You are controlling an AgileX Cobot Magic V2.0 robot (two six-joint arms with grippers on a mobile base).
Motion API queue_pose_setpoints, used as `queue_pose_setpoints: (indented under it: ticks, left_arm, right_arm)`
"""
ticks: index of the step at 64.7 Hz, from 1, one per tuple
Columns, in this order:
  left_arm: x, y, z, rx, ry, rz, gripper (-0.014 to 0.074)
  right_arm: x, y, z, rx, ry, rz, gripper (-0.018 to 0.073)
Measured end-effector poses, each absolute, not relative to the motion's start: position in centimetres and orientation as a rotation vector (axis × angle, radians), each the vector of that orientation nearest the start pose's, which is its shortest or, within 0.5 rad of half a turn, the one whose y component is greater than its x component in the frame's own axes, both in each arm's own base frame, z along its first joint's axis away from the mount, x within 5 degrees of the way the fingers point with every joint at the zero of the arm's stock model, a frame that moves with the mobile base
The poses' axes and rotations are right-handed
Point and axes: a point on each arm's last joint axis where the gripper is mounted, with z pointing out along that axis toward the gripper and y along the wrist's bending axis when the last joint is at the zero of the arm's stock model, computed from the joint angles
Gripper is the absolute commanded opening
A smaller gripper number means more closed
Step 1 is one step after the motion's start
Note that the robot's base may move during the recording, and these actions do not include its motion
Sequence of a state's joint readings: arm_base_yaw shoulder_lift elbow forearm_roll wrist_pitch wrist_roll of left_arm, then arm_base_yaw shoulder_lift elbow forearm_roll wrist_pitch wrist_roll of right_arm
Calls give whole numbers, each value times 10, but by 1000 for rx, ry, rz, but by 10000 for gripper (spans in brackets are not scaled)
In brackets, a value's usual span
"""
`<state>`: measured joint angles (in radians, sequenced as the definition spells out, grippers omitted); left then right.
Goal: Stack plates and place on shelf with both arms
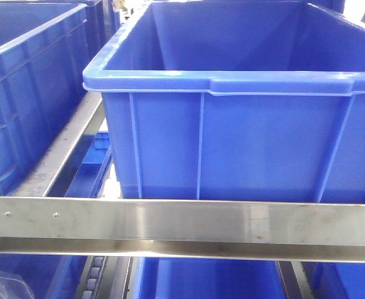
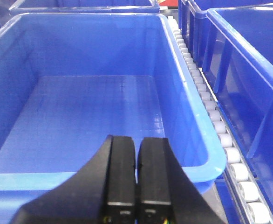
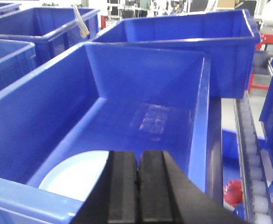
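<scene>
The crate point(image 3: 141, 107) stands open above, walled on all four sides; a plate point(image 3: 76, 175) lies inside by its near wall, the floor beyond it bare.

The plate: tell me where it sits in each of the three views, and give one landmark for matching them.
Front view: not in it.
Left wrist view: not in it; the crate there looks bare.
Right wrist view: the plate lies low and left on the floor of the near blue crate, partly hidden behind the shut fingers.
Shared landmark: blue crates in all three views; roller tracks beside them in both wrist views.
</scene>
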<state>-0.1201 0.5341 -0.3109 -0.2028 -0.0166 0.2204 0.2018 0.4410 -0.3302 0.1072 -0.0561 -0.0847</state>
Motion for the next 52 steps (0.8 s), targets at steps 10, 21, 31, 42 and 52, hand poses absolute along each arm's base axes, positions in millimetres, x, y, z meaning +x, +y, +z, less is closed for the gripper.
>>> queue_pose_setpoints:
  ticks: [10,21,31,42,52]
  left_arm:
    - [118,-14,277,114,1687,-74,82]
    - [118,-14,277,114,1687,-74,82]
    - [118,-14,277,114,1687,-74,82]
    - [118,-14,277,114,1687,-74,82]
    - [118,-14,277,114,1687,-74,82]
  right_arm:
    - [98,19,297,-114,1537,192,49]
    - [83,11,274,-62,1582,144,49]
    - [69,3,246,7,1581,75,49]
    - [60,2,208,16,1595,67,49]
    - [57,3,193,10,1626,71,49]
